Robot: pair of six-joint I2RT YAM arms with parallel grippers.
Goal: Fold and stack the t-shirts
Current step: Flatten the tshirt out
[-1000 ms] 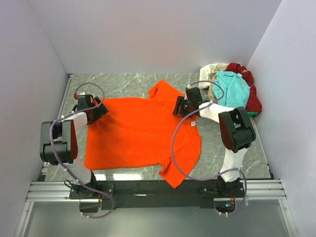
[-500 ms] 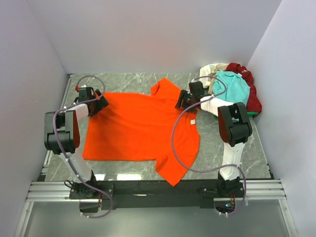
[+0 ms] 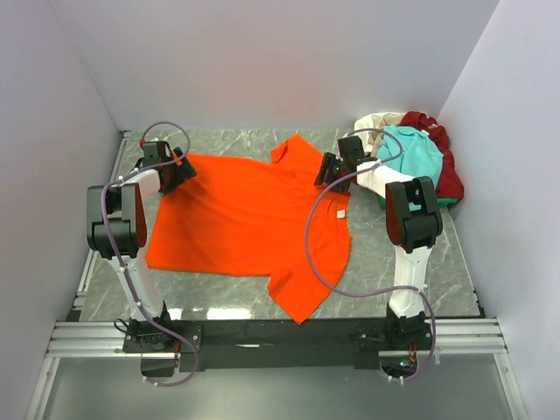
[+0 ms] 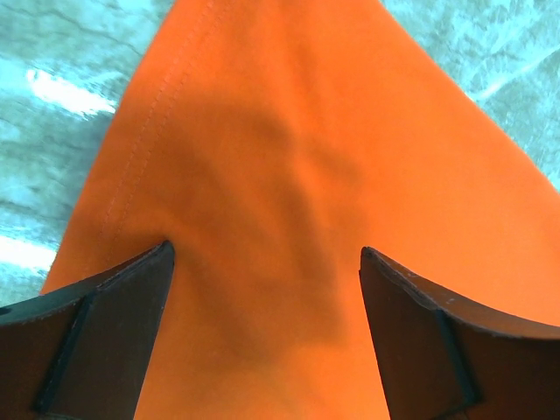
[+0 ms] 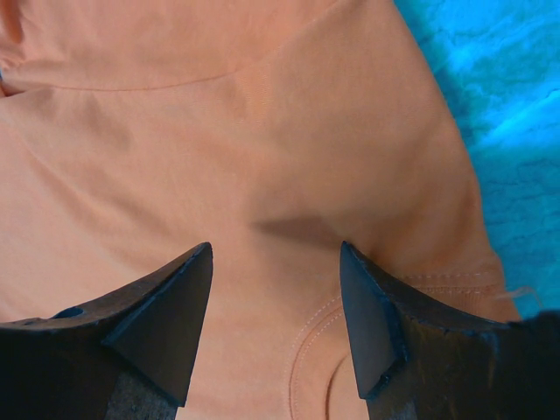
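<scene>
The grey marbled table (image 3: 223,147) fills the middle of the overhead frame. Part of it is covered by the orange t-shirt (image 3: 245,219), spread flat left of centre, with one sleeve pointing to the upper middle and the other to the lower middle. In the upper right corner the other t-shirts lie in a heap (image 3: 411,156): teal on top, dark red along the right edge and cream at the back.

The left gripper (image 3: 182,171) sits at the orange shirt's upper left corner. Its jaws are spread wide over the cloth and pinch nothing. The right gripper (image 3: 329,170) is at the shirt's upper right edge, just beside the teal cloth, and its jaws are also apart over the fabric. A small white neck label (image 3: 339,211) shows just below it.
</scene>
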